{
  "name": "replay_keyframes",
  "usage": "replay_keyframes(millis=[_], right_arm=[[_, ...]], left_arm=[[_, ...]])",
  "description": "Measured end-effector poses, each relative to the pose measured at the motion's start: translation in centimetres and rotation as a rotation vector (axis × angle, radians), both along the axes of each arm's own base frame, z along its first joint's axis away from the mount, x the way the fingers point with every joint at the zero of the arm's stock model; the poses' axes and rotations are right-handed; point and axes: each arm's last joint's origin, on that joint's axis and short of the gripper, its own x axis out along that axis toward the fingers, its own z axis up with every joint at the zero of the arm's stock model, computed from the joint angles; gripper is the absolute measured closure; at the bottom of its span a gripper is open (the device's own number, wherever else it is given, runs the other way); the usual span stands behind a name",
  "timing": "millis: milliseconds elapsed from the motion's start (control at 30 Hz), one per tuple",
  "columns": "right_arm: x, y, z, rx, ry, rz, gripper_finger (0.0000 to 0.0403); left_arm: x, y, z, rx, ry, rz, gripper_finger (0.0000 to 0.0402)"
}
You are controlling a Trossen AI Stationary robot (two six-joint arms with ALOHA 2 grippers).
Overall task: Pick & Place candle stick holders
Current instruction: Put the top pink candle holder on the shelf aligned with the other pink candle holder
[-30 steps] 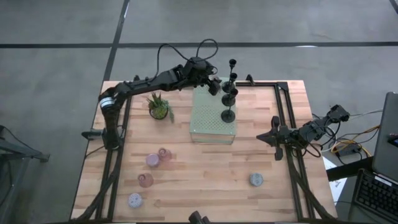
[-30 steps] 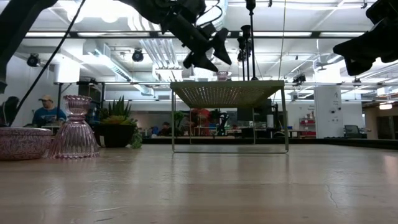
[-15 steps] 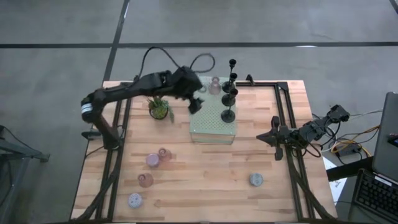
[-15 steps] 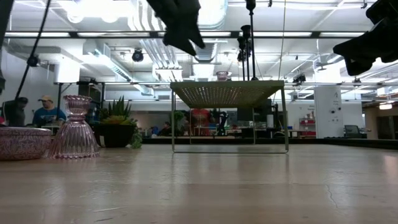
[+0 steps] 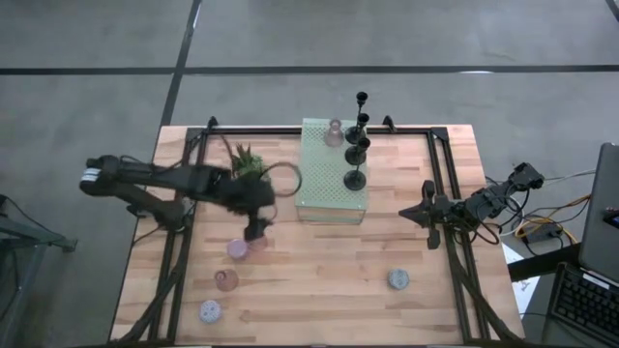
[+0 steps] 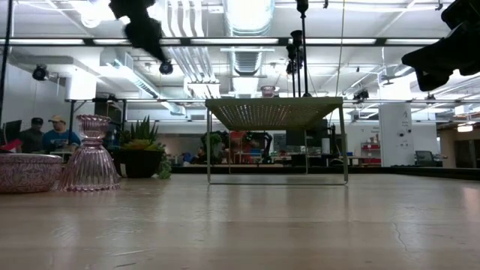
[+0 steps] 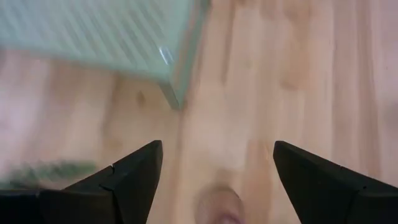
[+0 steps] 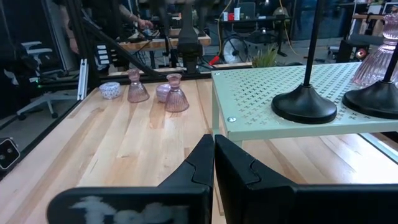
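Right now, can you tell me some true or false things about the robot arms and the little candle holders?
1. The left gripper is above the pink glass candle holders near the table's left side. True.
2. Its two fingers are spread apart. True.
3. The right gripper holds a black candle holder. False: it is shut on nothing, beside the table's right edge.
4. The tall black slim-stemmed candle holders stand on the bare wood. False: they stand on the pale green perforated block.
5. A small green potted plant stands left of that block. True.

Left hand fingers spread over wooden table; perforated block corner ahead.
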Motion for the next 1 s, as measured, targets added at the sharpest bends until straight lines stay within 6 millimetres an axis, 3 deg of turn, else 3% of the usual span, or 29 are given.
replay_keyframes(millis=[200,367,767,1000], right_arm=[[0.0,0.0,0.0,-0.001,0.0,0.0,0.0394],[0.0,0.0,0.0,-0.001,0.0,0.0,0.0394],[0.0,0.0,0.0,-0.001,0.0,0.0,0.0394],[0.0,0.0,0.0,-0.001,0.0,0.0,0.0394]], left_arm=[[-2.8,-2.3,-3.7,-0.085,0.078,0.037,0.0092],[-3.7,-3.4,-5.8,-0.092,0.124,0.059,0.0092],[-3.5,-4.4,-9.4,-0.05,0.209,0.075,0.0097],[-3.0,-4.5,-10.0,-0.05,0.217,0.083,0.0102]])
